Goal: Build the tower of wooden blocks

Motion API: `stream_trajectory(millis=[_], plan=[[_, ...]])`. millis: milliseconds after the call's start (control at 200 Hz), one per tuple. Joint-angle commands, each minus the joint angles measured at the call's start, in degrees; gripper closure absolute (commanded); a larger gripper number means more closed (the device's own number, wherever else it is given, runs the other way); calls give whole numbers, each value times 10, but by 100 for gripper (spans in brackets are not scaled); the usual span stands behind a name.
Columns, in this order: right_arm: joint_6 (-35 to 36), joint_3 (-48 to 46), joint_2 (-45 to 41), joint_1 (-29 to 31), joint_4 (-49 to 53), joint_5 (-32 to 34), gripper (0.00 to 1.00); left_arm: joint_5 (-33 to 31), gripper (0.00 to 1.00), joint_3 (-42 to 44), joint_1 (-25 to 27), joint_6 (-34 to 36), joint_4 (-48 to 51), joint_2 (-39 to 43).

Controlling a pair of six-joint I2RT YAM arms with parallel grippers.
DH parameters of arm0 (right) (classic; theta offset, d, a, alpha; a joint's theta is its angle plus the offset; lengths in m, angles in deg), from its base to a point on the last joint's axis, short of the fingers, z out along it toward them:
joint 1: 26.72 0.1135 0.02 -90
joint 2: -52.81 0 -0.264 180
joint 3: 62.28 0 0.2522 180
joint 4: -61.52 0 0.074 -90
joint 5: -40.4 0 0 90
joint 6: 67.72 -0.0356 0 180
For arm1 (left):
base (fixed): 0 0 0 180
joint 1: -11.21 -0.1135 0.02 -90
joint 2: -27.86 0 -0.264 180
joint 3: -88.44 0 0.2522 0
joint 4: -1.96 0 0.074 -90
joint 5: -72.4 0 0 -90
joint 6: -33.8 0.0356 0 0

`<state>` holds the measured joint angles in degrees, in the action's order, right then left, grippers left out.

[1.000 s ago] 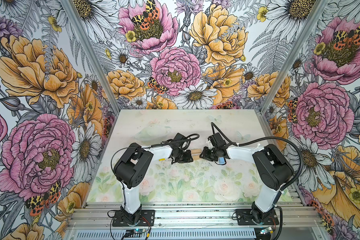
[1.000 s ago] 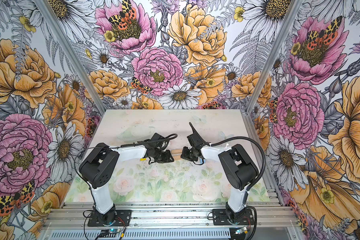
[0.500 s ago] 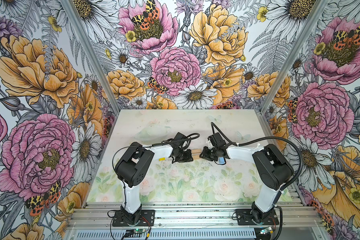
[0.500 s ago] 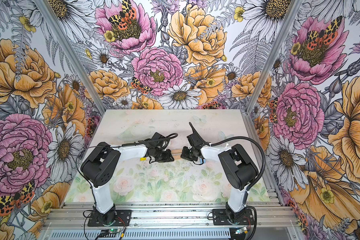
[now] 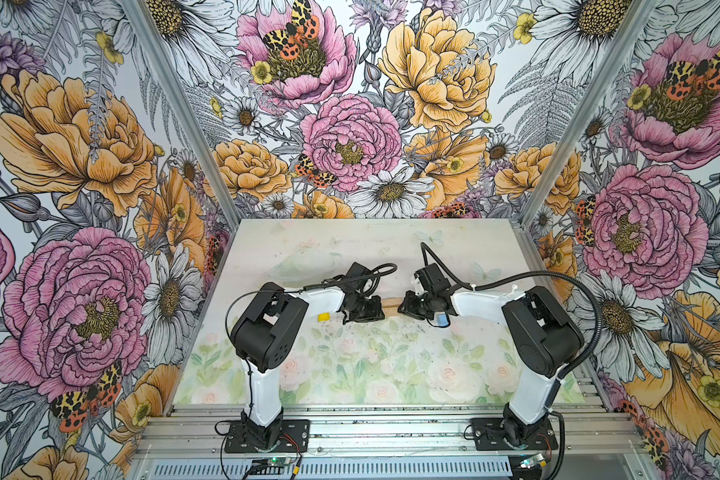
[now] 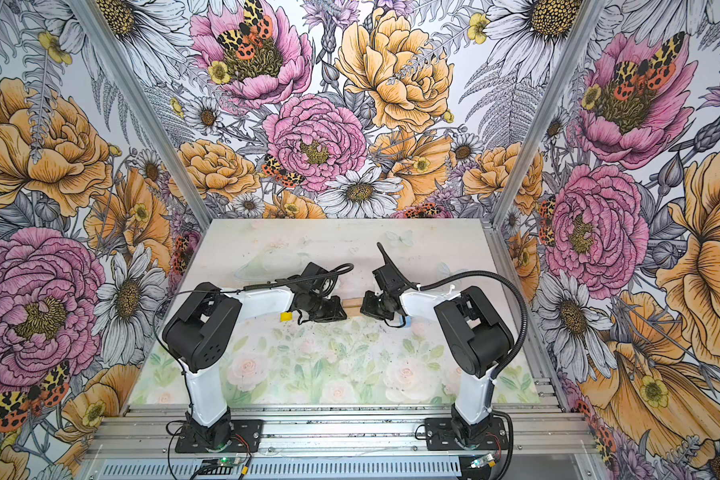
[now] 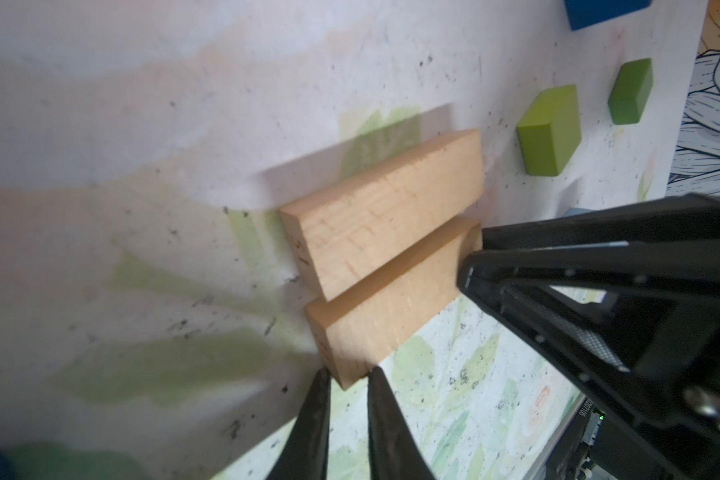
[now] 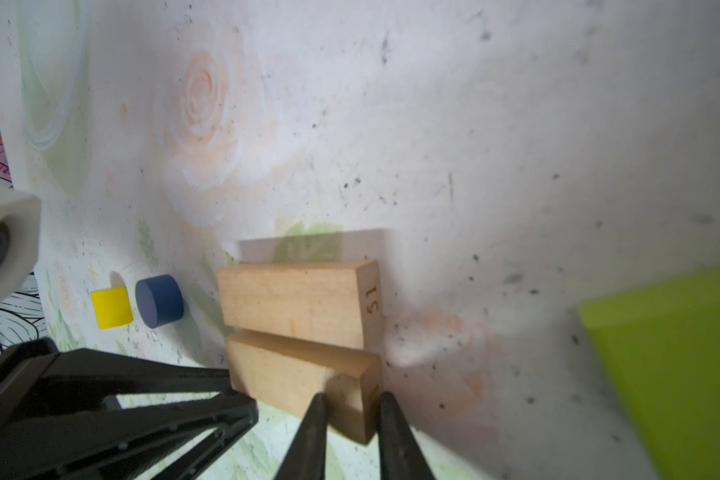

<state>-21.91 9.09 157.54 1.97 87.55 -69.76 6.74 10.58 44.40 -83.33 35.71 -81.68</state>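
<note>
Table (image 5: 350, 365): a pale, flower-printed surface, speckled with dark marks.

Left arm (image 5: 267, 328) and right arm (image 5: 537, 328): both reach in to mid-table, heads facing each other.

Left gripper (image 7: 348, 374): fingers close together, clamped on one end of the near bar (image 7: 391, 303).

Right gripper (image 8: 352, 399): fingers likewise narrow, clamped on the opposite end of the same bar, so it is held at both ends.

Far bar (image 7: 391, 212): lies along the near bar, long faces touching, free of both grippers. Its end face carries a burnt-in number. In both top views only a strip of tan bar (image 5: 391, 302) (image 6: 352, 302) shows between the grippers.

Green cubes (image 7: 551, 133) (image 7: 630, 91): on the table past the bars' right-gripper ends, apart from each other and from the bars.

Dark blue cube (image 7: 603, 10): beyond the green cubes, cut off by the frame edge.

Light blue cube (image 5: 442, 319): partly hidden under the right arm's wrist.

Cylinder (image 8: 159, 301): blue, near the far bar's left-gripper end, not touching it.

Half-round (image 8: 111, 306): yellow, just beside the cylinder, on its side away from the bars.
</note>
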Motion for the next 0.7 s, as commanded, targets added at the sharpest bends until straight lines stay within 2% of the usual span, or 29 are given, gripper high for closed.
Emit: stream_trajectory(millis=[0, 696], plan=[[-7, 8, 20, 8, 1, 1, 77, -2, 81, -10, -4, -4, -9, -23], [-6, 20, 36, 2, 1, -1, 77, 1, 81, -22, -7, -4, -8, -34]])
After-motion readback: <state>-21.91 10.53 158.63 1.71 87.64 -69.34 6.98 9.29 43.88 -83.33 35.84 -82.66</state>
